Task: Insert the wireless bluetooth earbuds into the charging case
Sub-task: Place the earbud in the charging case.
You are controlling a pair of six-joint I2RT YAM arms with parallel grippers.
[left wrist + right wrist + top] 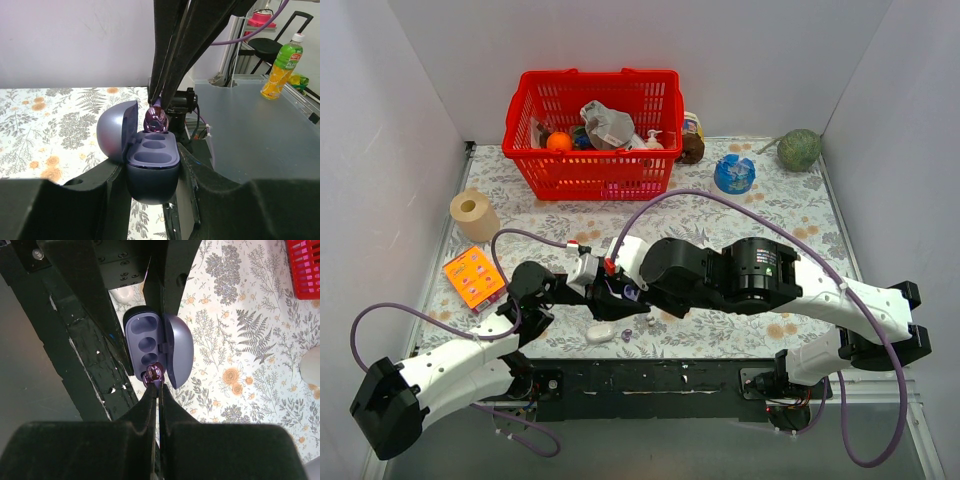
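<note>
From above, the left gripper (612, 290) and right gripper (638, 292) meet nose to nose over the near middle of the table (770, 215). What sits between them is too small to read here. A white lump (603, 332) lies just nearer; I can't say what it is.

Left wrist view: the left fingers clamp the case (152, 160) by its sides, lid swung open, and the sockets in view are empty. The right fingers, pressed together, pinch an earbud (156, 120) right at the far socket's lip. Whether it is touching or just clear, I can't tell.

Right wrist view: that earbud is poised over the end socket, not seated. I'd call this the insertion step. Next it needs a straight push in, then a release. In the top view, a second earbud lies on the table beside the white lump.
</note>
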